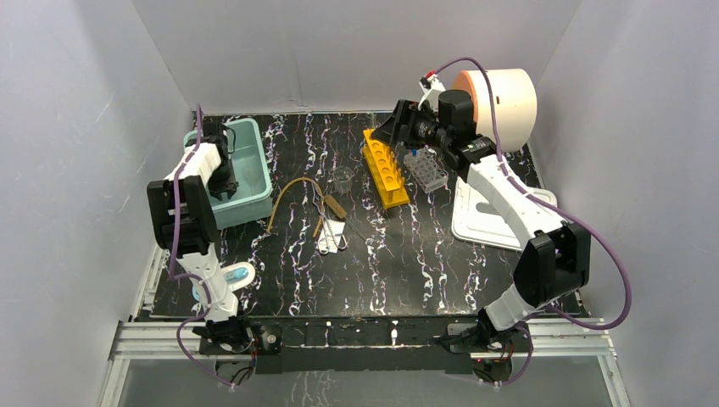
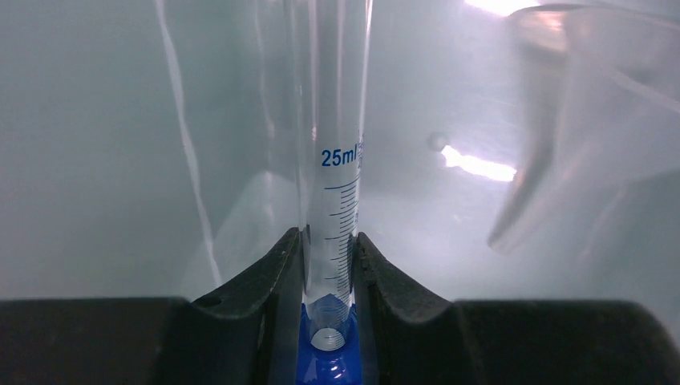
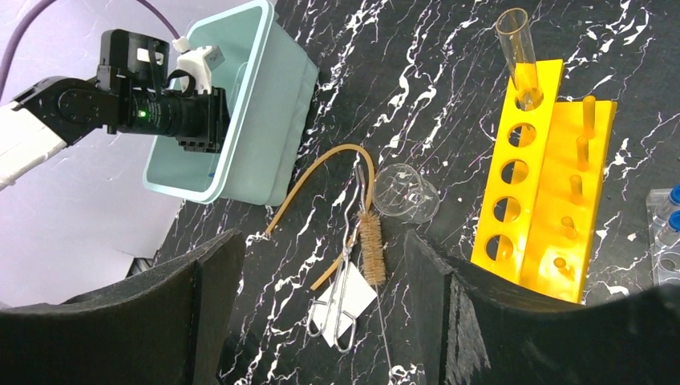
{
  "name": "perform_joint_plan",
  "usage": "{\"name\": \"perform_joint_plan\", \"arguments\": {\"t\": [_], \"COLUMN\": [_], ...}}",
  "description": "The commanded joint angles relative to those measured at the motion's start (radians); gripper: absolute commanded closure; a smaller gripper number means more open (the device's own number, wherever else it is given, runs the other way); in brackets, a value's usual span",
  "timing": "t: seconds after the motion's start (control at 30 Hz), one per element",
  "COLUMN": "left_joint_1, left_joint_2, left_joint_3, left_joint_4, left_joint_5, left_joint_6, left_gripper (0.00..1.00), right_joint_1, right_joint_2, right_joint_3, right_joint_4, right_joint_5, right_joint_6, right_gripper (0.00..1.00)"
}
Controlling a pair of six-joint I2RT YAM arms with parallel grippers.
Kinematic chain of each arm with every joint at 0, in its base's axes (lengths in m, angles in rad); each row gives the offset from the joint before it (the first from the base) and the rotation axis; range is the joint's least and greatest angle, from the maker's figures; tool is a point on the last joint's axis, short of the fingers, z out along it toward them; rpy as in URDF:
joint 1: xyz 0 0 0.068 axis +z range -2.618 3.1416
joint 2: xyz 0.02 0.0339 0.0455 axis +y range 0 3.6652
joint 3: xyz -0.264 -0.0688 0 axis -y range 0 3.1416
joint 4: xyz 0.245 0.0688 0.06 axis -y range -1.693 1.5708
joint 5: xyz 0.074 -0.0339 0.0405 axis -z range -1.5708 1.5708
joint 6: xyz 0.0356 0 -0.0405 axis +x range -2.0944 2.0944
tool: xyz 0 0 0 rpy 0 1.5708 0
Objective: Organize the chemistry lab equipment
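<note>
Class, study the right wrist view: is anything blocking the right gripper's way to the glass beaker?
Nothing visible does. The right gripper is open, and the glass beaker stands uncovered between the brush and the yellow rack, with the amber tube beside it.

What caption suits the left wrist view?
Left gripper, jaws shut on a 25 ml graduated cylinder inside the teal bin.

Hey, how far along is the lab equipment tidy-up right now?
Done: a test tube stands in the yellow rack, and what looks like a clear funnel sits in the teal bin. In hand: the left gripper grips a graduated cylinder inside that bin; the right gripper hangs open. Left: amber rubber tube, glass beaker, brush and tongs on the table.
</note>
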Motion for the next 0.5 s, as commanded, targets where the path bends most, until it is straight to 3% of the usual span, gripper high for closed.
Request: {"name": "perform_joint_plan", "arguments": {"t": [0.0, 0.2, 0.3, 0.47], "left_joint_1": [0.022, 0.022, 0.022, 0.022], "left_joint_2": [0.005, 0.032, 0.033, 0.009], "left_joint_3": [0.025, 0.04, 0.042, 0.039], "left_joint_4": [0.002, 0.0, -0.002, -0.003], "left_joint_5": [-0.072, -0.069, -0.083, -0.096], "left_joint_6": [0.012, -0.003, -0.015, -0.035], "left_gripper": [1.0, 0.86, 0.73, 0.64], "right_joint_1": [-0.005, -0.005, 0.0, 0.02], "right_joint_2": [0.002, 0.011, 0.011, 0.002], "right_joint_3": [0.057, 0.056, 0.054, 0.04], "right_joint_4": [0.036, 0.04, 0.01, -0.037], "right_joint_5": [-0.005, -0.005, 0.042, 0.142], "right_joint_6": [-0.01, -0.012, -0.056, -0.132], "right_gripper": [0.19, 0.2, 0.22, 0.23]}}
